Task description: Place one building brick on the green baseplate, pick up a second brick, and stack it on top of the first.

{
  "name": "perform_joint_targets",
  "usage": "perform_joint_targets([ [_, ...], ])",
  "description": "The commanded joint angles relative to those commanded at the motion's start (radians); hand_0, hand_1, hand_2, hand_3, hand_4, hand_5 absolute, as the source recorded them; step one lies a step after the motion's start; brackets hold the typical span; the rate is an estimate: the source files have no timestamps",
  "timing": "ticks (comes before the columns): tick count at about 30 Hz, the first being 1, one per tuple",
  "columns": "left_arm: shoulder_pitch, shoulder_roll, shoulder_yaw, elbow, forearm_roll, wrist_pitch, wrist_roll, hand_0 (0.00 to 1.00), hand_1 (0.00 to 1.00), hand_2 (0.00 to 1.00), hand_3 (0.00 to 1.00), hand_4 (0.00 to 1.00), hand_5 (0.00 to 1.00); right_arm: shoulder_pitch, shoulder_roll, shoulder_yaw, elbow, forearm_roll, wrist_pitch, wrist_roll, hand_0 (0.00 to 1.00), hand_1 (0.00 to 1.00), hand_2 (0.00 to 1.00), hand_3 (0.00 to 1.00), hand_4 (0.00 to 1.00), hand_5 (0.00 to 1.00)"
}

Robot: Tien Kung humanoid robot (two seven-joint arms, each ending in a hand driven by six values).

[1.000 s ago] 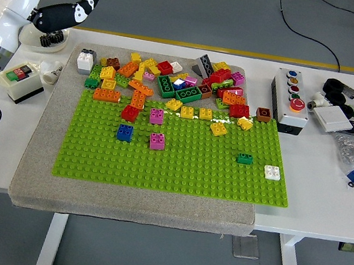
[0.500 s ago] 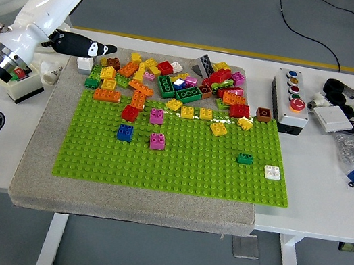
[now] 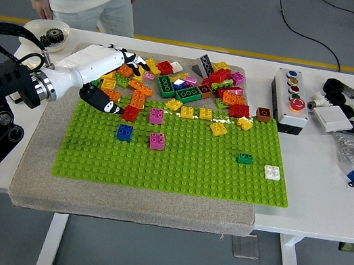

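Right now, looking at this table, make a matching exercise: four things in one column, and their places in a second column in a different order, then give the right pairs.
Things
1. white brick
2. blue brick
3. button box
4. white bowl

Places
A. far left corner of the table
B. on the green baseplate, near its right edge
C. on the table just right of the baseplate's far corner
D. on the baseplate's left part, just left of a pink brick

Pairs: 1-B, 2-D, 3-C, 4-A
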Motion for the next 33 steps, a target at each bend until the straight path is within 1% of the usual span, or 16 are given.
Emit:
perform_joint_targets([
  [2, -0.019, 0.003, 0.018, 0.020, 0.015, -0.045, 0.002, 0.864, 0.736, 0.678, 0.742, 0.998, 0.074, 0.001, -0.001, 0.000, 0.000, 0.000, 0.000, 0.000, 0.740, 0.646, 0.712, 0.593, 0.822, 0.405],
  [3, -0.022, 0.003, 0.021, 0.024, 0.017, -0.053, 0.003, 0.864, 0.736, 0.678, 0.742, 0.998, 0.074, 0.001, -0.001, 0.000, 0.000, 0.000, 0.000, 0.000, 0.740, 0.646, 0.712, 0.593, 0.822, 0.405],
  [4, -0.026, 0.001, 0.024, 0.030, 0.028, -0.071, 0.007, 0.819, 0.709, 0.620, 0.714, 0.998, 0.073, 0.001, -0.001, 0.000, 0.000, 0.000, 0.000, 0.000, 0.740, 0.646, 0.711, 0.593, 0.823, 0.404],
  [7, -0.035, -0.008, 0.033, 0.050, 0.053, -0.134, 0.020, 0.819, 0.709, 0.620, 0.714, 0.998, 0.073, 0.002, -0.002, 0.000, 0.000, -0.001, 0.001, -0.001, 0.740, 0.646, 0.711, 0.593, 0.823, 0.404],
  [11, -0.049, -0.027, 0.033, 0.078, 0.085, -0.186, 0.035, 0.802, 0.700, 0.604, 0.708, 0.998, 0.074, 0.002, -0.003, 0.000, 0.000, -0.001, 0.001, -0.001, 0.740, 0.645, 0.712, 0.592, 0.823, 0.404],
  [12, -0.050, -0.028, 0.033, 0.079, 0.085, -0.189, 0.036, 0.802, 0.700, 0.604, 0.708, 0.998, 0.074, 0.002, -0.003, 0.000, 0.000, -0.001, 0.001, -0.001, 0.740, 0.645, 0.712, 0.592, 0.823, 0.404],
  [14, -0.060, -0.046, 0.022, 0.093, 0.085, -0.220, 0.050, 0.802, 0.700, 0.604, 0.708, 0.998, 0.074, 0.003, -0.003, 0.000, 0.000, -0.003, 0.001, -0.001, 0.740, 0.645, 0.712, 0.592, 0.823, 0.404],
  [17, -0.067, -0.061, 0.011, 0.107, 0.085, -0.242, 0.062, 0.791, 0.695, 0.595, 0.691, 0.998, 0.080, 0.003, -0.003, 0.000, 0.000, -0.002, 0.001, -0.001, 0.740, 0.646, 0.712, 0.593, 0.823, 0.404],
  [20, -0.075, -0.085, -0.009, 0.128, 0.085, -0.252, 0.078, 0.791, 0.695, 0.595, 0.691, 0.998, 0.080, 0.003, -0.004, 0.000, 0.000, -0.003, 0.002, -0.001, 0.740, 0.646, 0.712, 0.593, 0.823, 0.404],
  [22, -0.076, -0.094, -0.016, 0.134, 0.085, -0.252, 0.084, 0.788, 0.690, 0.593, 0.684, 0.998, 0.077, 0.003, -0.004, 0.000, 0.000, -0.002, 0.001, -0.001, 0.740, 0.646, 0.712, 0.594, 0.823, 0.404],
  [24, -0.075, -0.114, -0.032, 0.146, 0.085, -0.251, 0.095, 0.788, 0.690, 0.593, 0.684, 0.998, 0.077, 0.004, -0.004, -0.001, 0.000, -0.003, 0.002, -0.001, 0.740, 0.646, 0.712, 0.594, 0.823, 0.404],
  [26, -0.074, -0.120, -0.037, 0.149, 0.085, -0.250, 0.099, 0.788, 0.690, 0.593, 0.684, 0.998, 0.077, 0.004, -0.004, -0.002, 0.000, -0.003, 0.002, -0.001, 0.740, 0.646, 0.712, 0.594, 0.823, 0.404],
  [27, -0.070, -0.129, -0.044, 0.152, 0.085, -0.247, 0.101, 0.788, 0.690, 0.593, 0.684, 0.998, 0.077, 0.004, -0.004, -0.002, 0.000, -0.003, 0.002, -0.001, 0.740, 0.646, 0.712, 0.594, 0.823, 0.404],
  [28, -0.066, -0.137, -0.050, 0.155, 0.085, -0.245, 0.104, 0.778, 0.686, 0.589, 0.663, 0.998, 0.079, 0.003, -0.003, -0.002, 0.000, -0.003, 0.002, -0.001, 0.740, 0.645, 0.712, 0.594, 0.822, 0.404],
  [33, -0.054, -0.155, -0.061, 0.167, 0.085, -0.234, 0.109, 0.778, 0.686, 0.589, 0.663, 0.998, 0.079, 0.001, -0.004, -0.001, 0.000, -0.005, 0.002, -0.001, 0.740, 0.645, 0.712, 0.594, 0.822, 0.404],
])
